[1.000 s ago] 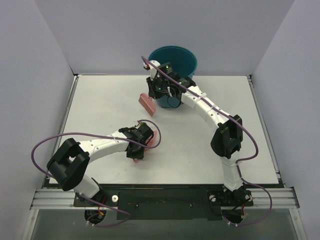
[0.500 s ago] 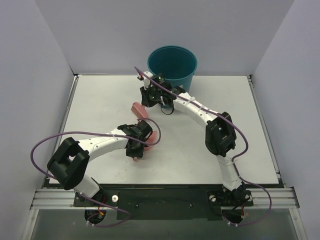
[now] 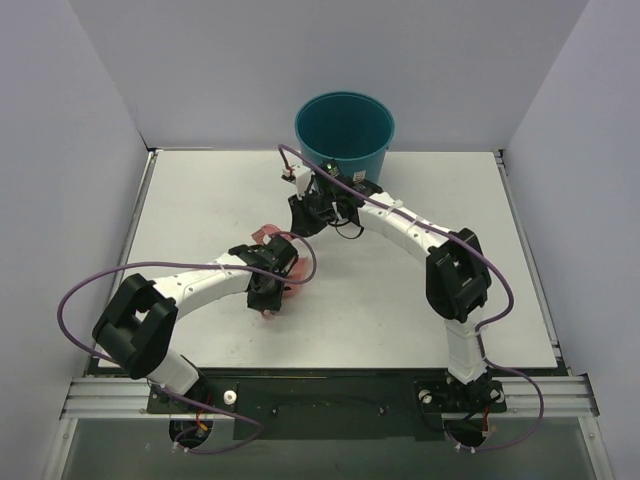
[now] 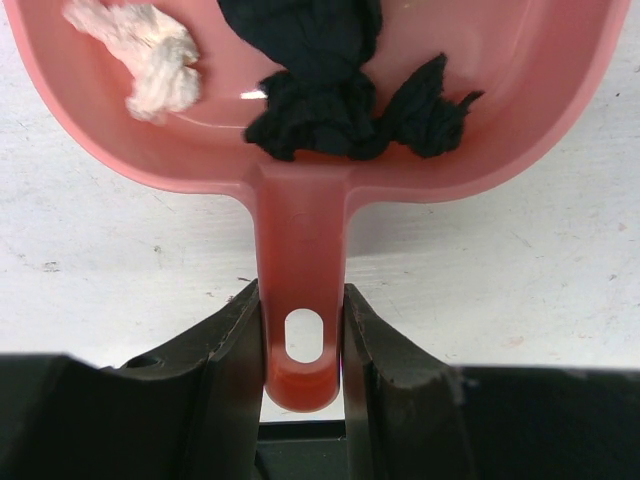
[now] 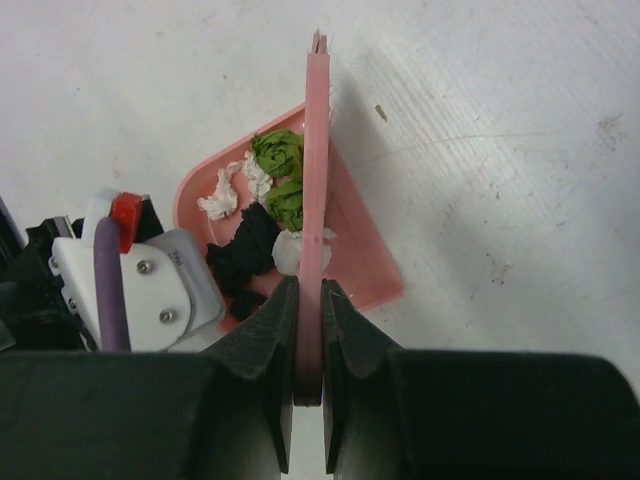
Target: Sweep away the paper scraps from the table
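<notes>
White table is showing beneath the dustpan. The left claw is clamping its handle and the right claw is clamping the brush over it. The paper scraps are sitting inside the dustpan; any tilting is risking a spill.

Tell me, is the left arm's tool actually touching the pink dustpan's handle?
Touching. The left wrist view shows the left tool with both fingers pressed flush against the sides of the dustpan handle, with no gap.

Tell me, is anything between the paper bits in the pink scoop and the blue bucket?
Yes. Seen from above, the right claw, shut on the brush, sits between the dustpan holding the paper scraps and the bucket.
</notes>
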Motion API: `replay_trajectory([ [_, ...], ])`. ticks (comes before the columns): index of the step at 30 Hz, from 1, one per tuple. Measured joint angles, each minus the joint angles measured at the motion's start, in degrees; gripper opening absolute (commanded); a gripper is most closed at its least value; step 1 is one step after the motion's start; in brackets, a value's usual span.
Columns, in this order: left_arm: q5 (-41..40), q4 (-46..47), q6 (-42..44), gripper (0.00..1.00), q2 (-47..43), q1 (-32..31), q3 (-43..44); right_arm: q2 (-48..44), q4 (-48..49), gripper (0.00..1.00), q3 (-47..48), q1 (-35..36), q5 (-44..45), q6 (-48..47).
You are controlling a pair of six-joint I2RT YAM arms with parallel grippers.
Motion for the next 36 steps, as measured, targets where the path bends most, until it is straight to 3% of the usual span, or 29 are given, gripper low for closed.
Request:
replay_trajectory([
  [12,-3.3,2.6,-1.0,0.0,-1.9,-0.5,-1.9,-5.0,-5.3,0.0,-2.1,0.0,-1.7,-0.1],
  [36,-15.4,6.8,-3.3,0.0,-8.7,-6.0,-5.0,-11.7,-8.5,0.0,1.5,-0.6,5.7,7.4],
])
